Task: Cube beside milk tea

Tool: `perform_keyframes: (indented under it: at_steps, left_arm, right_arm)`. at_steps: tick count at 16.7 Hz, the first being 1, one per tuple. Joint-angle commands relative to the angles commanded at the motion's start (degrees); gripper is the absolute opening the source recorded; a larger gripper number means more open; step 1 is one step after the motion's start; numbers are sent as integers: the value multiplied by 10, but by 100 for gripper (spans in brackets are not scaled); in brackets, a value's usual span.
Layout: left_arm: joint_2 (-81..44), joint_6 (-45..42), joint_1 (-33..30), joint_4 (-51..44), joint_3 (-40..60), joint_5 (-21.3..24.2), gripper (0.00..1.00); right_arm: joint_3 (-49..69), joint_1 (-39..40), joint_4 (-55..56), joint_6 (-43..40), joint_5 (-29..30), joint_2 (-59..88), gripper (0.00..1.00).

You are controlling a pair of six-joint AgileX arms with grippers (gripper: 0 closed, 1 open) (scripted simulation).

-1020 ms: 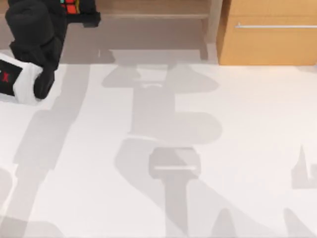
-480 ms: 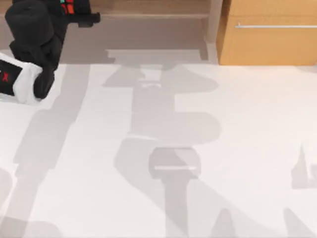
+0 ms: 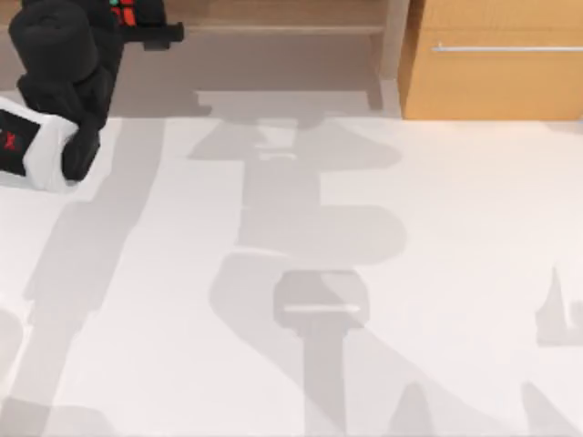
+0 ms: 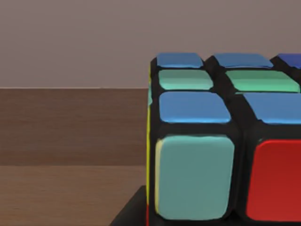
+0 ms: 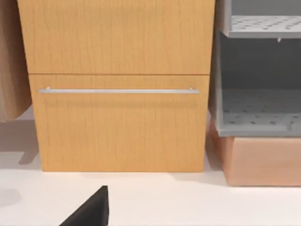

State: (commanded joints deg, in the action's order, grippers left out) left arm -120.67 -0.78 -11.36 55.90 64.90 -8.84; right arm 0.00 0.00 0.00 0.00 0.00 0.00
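Since a second ago, almost nothing has shifted: my left arm (image 3: 55, 82) has crept only slightly toward the far edge at the top view's far-left corner, and the table's shadows lie as they did. That arm's black bulk and white link sit over the left rim of the white table (image 3: 437, 273), reaching toward the wooden shelf (image 3: 273, 14) behind it. At the arm's far end a scrap of the cube (image 3: 127, 13) peeps out, red and green stickers against black, up on the shelf level at the far left. In the left wrist view the cube (image 4: 221, 141) looms very close, with blue, green, pale teal and red stickers on a black frame and a yellow sliver on its side face; it stands upright on a brown wooden surface, with a dark wedge just below its near corner. Whether the left gripper's fingers are spread or closed around it I cannot tell. Farther right in the top view stands an orange-wood drawer cabinet (image 3: 496, 64) with a silver bar handle (image 3: 506, 47). The right wrist view faces that cabinet (image 5: 120, 84), with a grey perforated rack (image 5: 258, 84) beside it on a wooden block; a black wedge sits at the near edge.
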Motion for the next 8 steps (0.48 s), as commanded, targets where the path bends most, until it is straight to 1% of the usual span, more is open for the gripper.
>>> perform_keyframes:
  at_steps: [8]
  left_arm:
    - [14, -1, -2, -17, 4, 0, 0]
  right_arm:
    - [0, 0, 0, 0, 0, 0, 100]
